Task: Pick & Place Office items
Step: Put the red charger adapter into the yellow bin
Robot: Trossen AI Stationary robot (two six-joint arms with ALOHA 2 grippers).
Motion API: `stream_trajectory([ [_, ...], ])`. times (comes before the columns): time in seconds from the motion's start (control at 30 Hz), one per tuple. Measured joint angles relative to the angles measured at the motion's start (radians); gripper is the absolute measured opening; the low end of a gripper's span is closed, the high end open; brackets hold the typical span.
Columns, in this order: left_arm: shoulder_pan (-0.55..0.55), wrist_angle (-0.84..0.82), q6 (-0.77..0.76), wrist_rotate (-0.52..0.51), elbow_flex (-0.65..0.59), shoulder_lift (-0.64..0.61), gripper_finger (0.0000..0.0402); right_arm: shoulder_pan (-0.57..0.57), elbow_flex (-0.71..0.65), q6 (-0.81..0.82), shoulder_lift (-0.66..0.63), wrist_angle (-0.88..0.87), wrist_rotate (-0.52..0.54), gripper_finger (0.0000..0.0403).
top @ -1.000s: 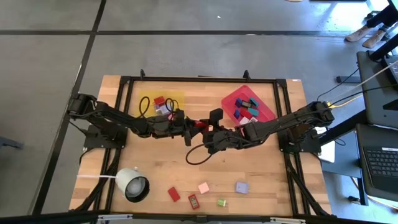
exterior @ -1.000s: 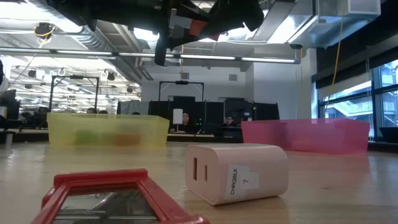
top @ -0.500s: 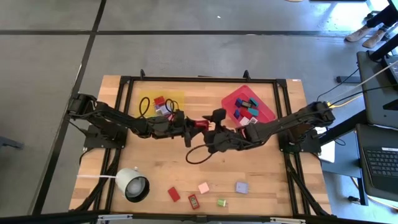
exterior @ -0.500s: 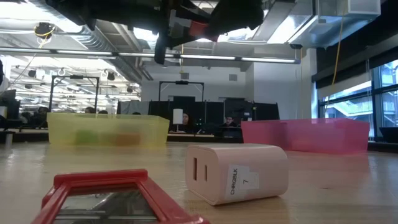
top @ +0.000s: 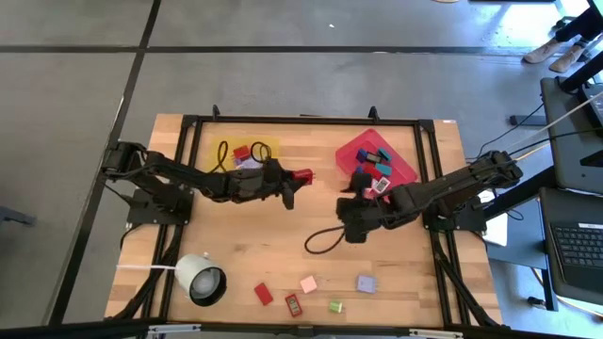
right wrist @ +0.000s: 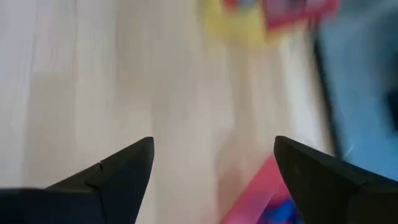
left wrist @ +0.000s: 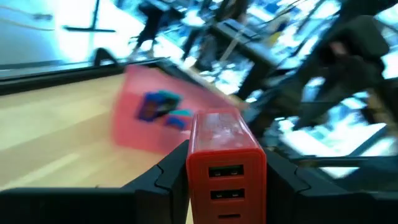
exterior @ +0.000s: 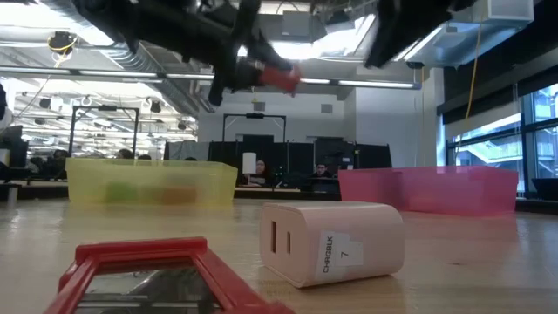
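Note:
My left gripper (top: 290,179) hangs over the middle of the table, shut on a red block (top: 302,176) that has small sockets in its end face (left wrist: 227,163). In the low view the block (exterior: 277,78) is high above the tabletop. My right gripper (top: 347,207) is open and empty (right wrist: 211,155), to the right of the block and beside the red tray (top: 403,169). Red, pink, green and lilac blocks (top: 308,283) lie flat near the table's near edge. More blocks lie in the red tray and in the yellow tray (top: 222,149). My left gripper pinches the red block between its two fingers (left wrist: 175,175), one on each long side (left wrist: 194,163). The fingers lie roughly level and point toward the table's right. The block sticks out past the fingertips, lifted clear of the table.
A white round lamp-like object (top: 201,279) stands at the near left. A black cable loop (top: 322,239) hangs from my right arm onto the table. A pale pink block (exterior: 331,240) and a red frame (exterior: 148,270) lie close to the low camera. Bare wood shows across the middle.
My right gripper has drawn away from the red block, toward the table's right edge and a little toward the near edge. The block has stayed in my left gripper, which has shifted slightly toward the far edge. The cable loop has trailed along with the right arm.

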Motion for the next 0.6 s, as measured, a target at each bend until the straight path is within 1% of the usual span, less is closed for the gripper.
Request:
stream_trajectory([
  [0.07,0.030,-0.066,-0.004,-0.007,0.000,-0.003,0.0134,0.004,0.000,0.103,-0.006,-0.083,-0.046,0.0334],
  [0.17,0.079,-0.183,-0.016,0.005,0.000,-0.021,0.0134,0.025,-0.001,0.204,-0.006,-0.179,-0.051,0.0334],
  [0.3,0.145,-0.373,-0.018,0.040,-0.001,-0.080,0.0134,0.063,-0.026,0.275,-0.004,-0.220,-0.056,0.0333],
  [0.43,0.195,-0.555,-0.009,0.039,-0.001,-0.165,0.0134,0.102,-0.069,0.323,-0.003,-0.215,-0.055,0.0333],
  [0.5,0.210,-0.658,0.014,0.016,-0.001,-0.200,0.0134,0.118,-0.094,0.363,-0.003,-0.207,-0.056,0.0333],
  [0.6,0.217,-0.824,-0.008,-0.066,-0.001,-0.224,0.0134,0.143,-0.138,0.423,-0.003,-0.178,-0.056,0.0333],
])
